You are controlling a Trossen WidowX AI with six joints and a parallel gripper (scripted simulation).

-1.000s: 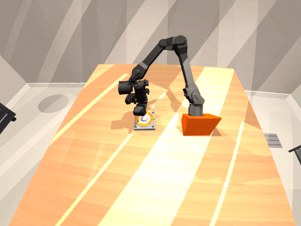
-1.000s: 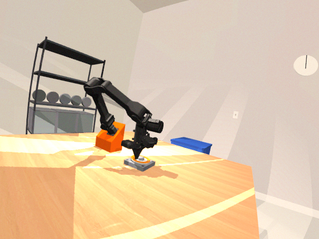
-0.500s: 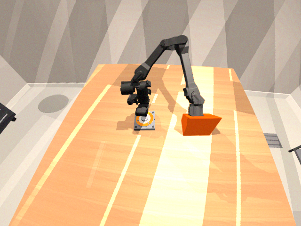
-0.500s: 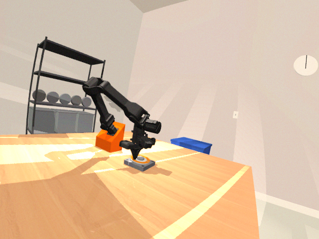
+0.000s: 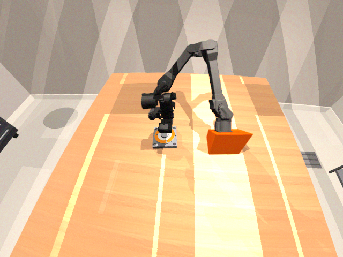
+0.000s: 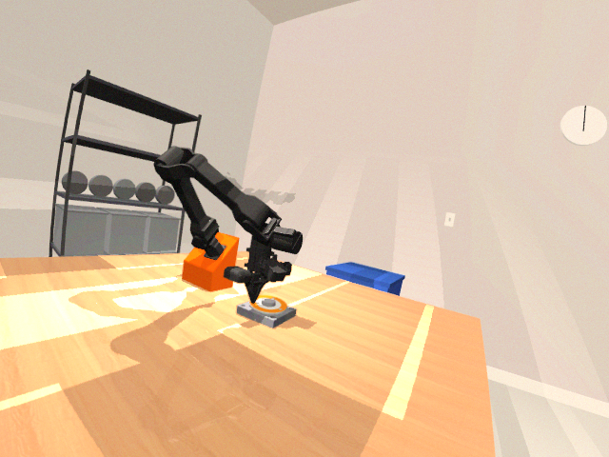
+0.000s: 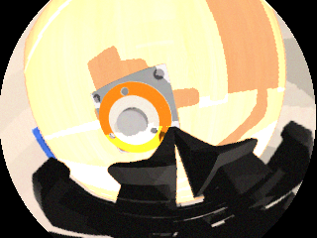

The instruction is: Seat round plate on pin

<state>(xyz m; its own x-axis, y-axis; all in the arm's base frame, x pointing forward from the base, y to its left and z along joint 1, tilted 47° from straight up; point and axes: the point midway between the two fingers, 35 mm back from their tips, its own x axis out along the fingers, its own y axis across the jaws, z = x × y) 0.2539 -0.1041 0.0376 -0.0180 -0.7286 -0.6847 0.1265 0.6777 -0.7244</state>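
- Plate [image 7: 134,118] is round, with an orange ring on top and a pale grey middle, and it sits on the grey square base [image 7: 165,86].
- In the wrist view, the plate's edge nearest the gripper [image 7: 177,134] is yellow, while the other parts of the ring are orange.
- The round post [image 7: 134,119] shows as a pale circle in the middle of the plate.
- The base has small round bolts at its corners, and it lies on the wooden table [image 5: 221,193].
- The gripper's two fingers are pressed tight together into one dark point, and they hold nothing.
- In the side view, that point [image 6: 254,298] comes down right at the plate's [image 6: 267,304] near-left edge; I cannot tell if it touches.
- In the view from above, the gripper [image 5: 164,129] hangs over the far part of the plate [image 5: 165,137] and hides it.
- I cannot make out the small pin, the hole or the orange tab in any picture.
- I cannot tell if the plate lies flat or tips up.
- The arm's orange block [image 5: 226,141] stands on the table to one side of the base, well apart from it.
- Beyond the base, off the table, a blue box [image 6: 366,275] shows.
- Behind the orange block [image 6: 210,268] stands a dark shelf [image 6: 123,167] with grey balls on it.
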